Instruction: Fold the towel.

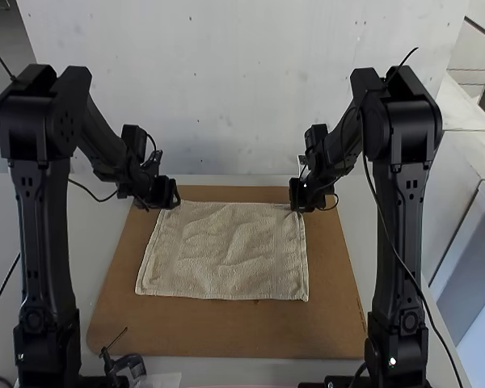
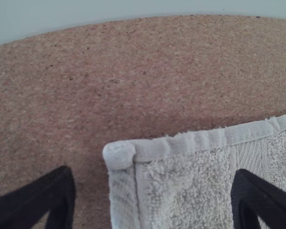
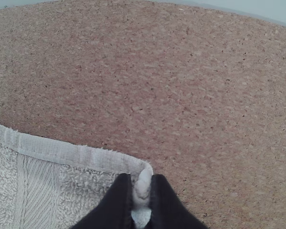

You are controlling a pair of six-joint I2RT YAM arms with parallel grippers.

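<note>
Towel (image 1: 226, 255) is being kept spread in one layer on the brown board (image 1: 226, 330), lightly rumpled, long axis apparently running side to side between the arms. Far edge is being flanked by both grippers, one at each end.

Right far corner (image 3: 142, 188) is being pinched by the right gripper (image 3: 141, 181); its fingers (image 3: 165, 200) are being held nearly together, just the bunched hem between. Left gripper (image 2: 153, 174) is being held wide, nothing gripped; left far corner (image 2: 119, 155) is being straddled, lying between the fingers (image 2: 38, 200) but nearer one of them. Finger height over the cloth cannot be told.

Next move is probably being decided by that left corner: left arm is being counted as nearer, so closing there seems called for, then a joint lift and carry toward the near edge. No fold is being seen, so the task is being judged at its start. Off-centre corner could be missed or poorly gripped.
</note>
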